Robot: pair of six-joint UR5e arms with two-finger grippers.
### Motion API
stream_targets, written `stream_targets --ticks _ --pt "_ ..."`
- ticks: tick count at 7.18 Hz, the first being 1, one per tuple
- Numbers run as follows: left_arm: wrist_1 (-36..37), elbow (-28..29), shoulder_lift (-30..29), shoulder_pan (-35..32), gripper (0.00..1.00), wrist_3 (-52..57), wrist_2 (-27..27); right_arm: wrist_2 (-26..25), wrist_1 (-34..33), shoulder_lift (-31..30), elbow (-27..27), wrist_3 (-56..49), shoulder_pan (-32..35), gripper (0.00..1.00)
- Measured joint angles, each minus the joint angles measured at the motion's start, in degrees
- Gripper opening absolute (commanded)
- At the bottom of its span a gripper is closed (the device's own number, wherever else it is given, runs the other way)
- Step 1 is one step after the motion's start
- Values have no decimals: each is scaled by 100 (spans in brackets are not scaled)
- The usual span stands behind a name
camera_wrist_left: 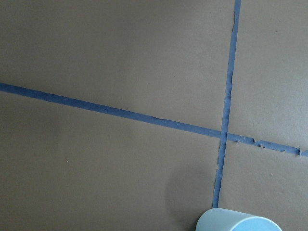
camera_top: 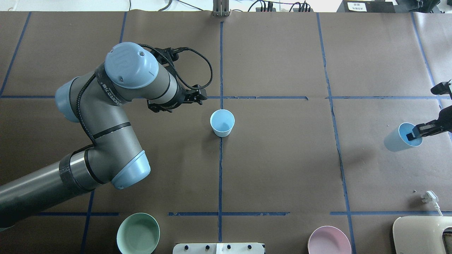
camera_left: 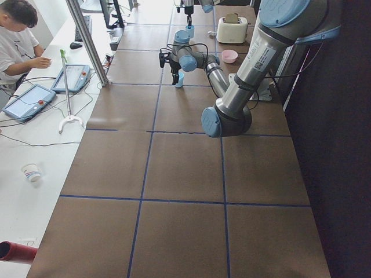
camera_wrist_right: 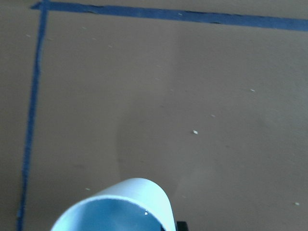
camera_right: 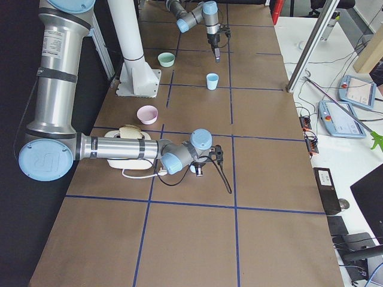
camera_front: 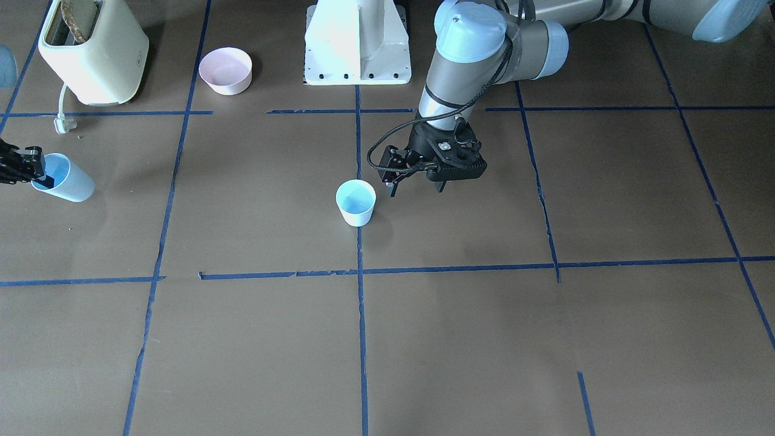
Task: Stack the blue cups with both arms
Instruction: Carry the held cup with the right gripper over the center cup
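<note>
Left claw (camera_front: 416,188): spread wide, empty, just beside the upright cup (camera_front: 356,202) (on the tabletop (camera_front: 460,339)).
Right claw (camera_top: 414,135): pinching the rim of the tilted cup (camera_top: 393,141).

Robotics lab: you're at a bench test cell, not a home or shop.

You've got 2 industrial arms, left arm (camera_top: 106,106) & right arm (camera_right: 114,148), by a white pedestal (camera_front: 357,42). The table (camera_top: 282,169) is wrapped in brown paper w/ a blue tape grid (camera_top: 220,169). The white side bench (camera_left: 17,191) carries a teach pendant (camera_left: 28,102) & cabling, and an operator (camera_left: 17,40) sits there. An aluminium post (camera_left: 87,40) stands at the table edge, and plugs & cables (camera_top: 279,6) line the far edge. A toaster (camera_front: 94,51) & a pink bowl (camera_front: 226,71) sit loose on the table.
</note>
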Motion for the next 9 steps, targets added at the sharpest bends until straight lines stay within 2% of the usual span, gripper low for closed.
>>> stream_targets --ticks 2,4,6,7,9 --pt "-3 -8 1 -62 100 3 -6 247 -187 823 369 1306 -137 0" --pt "-17 -12 -2 -157 100 14 -12 93 -1040 2221 446 2782 -761 0" --pt "-94 -28 5 -393 100 281 -56 -638 -2711 3624 449 3455 -1531 0" --pt "-147 -79 80 -535 100 413 -157 -1069 -3238 4127 411 3629 -1885 0" --pt "-538 -213 448 -734 100 568 -473 -1576 -3541 4851 76 3990 -2312 0"
